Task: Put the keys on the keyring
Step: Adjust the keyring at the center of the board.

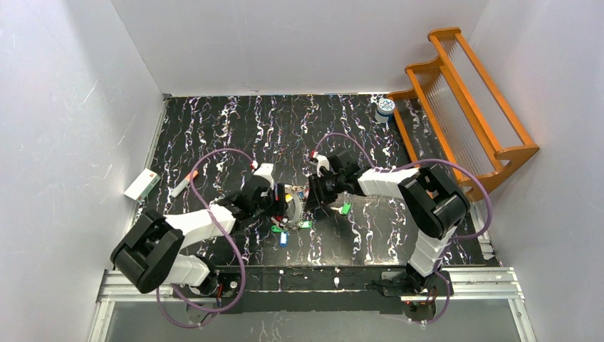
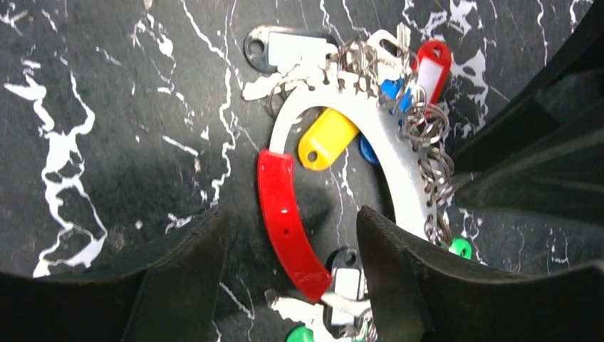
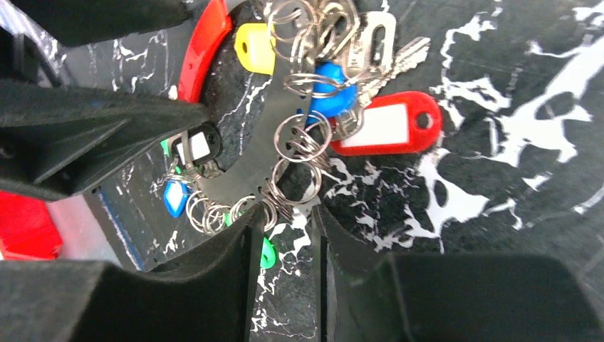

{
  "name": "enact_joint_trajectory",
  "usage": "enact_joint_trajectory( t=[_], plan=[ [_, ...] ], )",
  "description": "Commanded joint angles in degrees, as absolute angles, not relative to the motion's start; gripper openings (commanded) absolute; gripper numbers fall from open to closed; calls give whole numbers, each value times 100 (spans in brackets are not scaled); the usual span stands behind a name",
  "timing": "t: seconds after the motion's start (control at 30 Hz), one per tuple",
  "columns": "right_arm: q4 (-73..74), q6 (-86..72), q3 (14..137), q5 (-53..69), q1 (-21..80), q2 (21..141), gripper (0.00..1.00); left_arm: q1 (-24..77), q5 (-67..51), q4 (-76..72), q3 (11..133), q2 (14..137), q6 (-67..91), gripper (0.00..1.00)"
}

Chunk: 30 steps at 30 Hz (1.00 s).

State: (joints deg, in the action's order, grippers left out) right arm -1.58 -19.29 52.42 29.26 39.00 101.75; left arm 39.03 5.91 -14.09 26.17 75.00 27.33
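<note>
The keyring [image 1: 292,206] is a wide C-shaped band, part red [image 2: 285,214], part white [image 2: 388,153], lying flat on the table. Small split rings and keys with coloured tags hang on it: yellow [image 2: 326,137], red [image 2: 431,68], blue [image 3: 331,85]. My left gripper [image 2: 292,246] is open, its jaws straddling the red part without touching it. My right gripper [image 3: 285,239] is open by a narrow gap, its tips at the split rings [image 3: 295,178] on the band's edge; only table and a green tag [image 3: 267,253] show between its jaws. A green-tagged key [image 1: 347,208] lies loose to the right.
A white stick with an orange tip [image 1: 184,185] and a white box [image 1: 142,184] lie at the left. A white-and-blue jar [image 1: 385,107] stands at the back, next to an orange rack [image 1: 463,114]. White walls enclose the black marbled table [image 1: 235,128].
</note>
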Motion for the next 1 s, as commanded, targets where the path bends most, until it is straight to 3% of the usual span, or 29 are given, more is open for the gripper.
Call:
enact_joint_trajectory(
  t=[0.0, 0.1, 0.27, 0.43, 0.53, 0.7, 0.97],
  plan=[
    [-360, -2031, 5290, 3482, 3929, 10481, 38, 3792, 438, -870, 2908, 8058, 2750, 59],
    [-533, -2100, 5314, 3789, 4046, 10716, 32, 3730, 389, -783, 3151, 8492, 2647, 49],
    [-554, -2127, 5591, 3962, 4399, 10938, 21, 3672, 326, -719, 3637, 8970, 2254, 42],
    [-546, -2054, 5755, 4073, 4756, 10967, 18, 3665, 830, -485, 4131, 9084, 1515, 40],
    [-607, -2072, 5638, 4053, 4764, 10826, 24, 3665, 962, -467, 4286, 8984, 1150, 42],
    [-691, -2127, 5282, 3720, 4555, 10288, 42, 3665, 1199, -616, 4117, 8399, 849, 57],
    [-585, -2082, 5090, 3473, 4224, 9798, 47, 3649, 1315, -1028, 3033, 6873, 1351, 65]
  ],
)
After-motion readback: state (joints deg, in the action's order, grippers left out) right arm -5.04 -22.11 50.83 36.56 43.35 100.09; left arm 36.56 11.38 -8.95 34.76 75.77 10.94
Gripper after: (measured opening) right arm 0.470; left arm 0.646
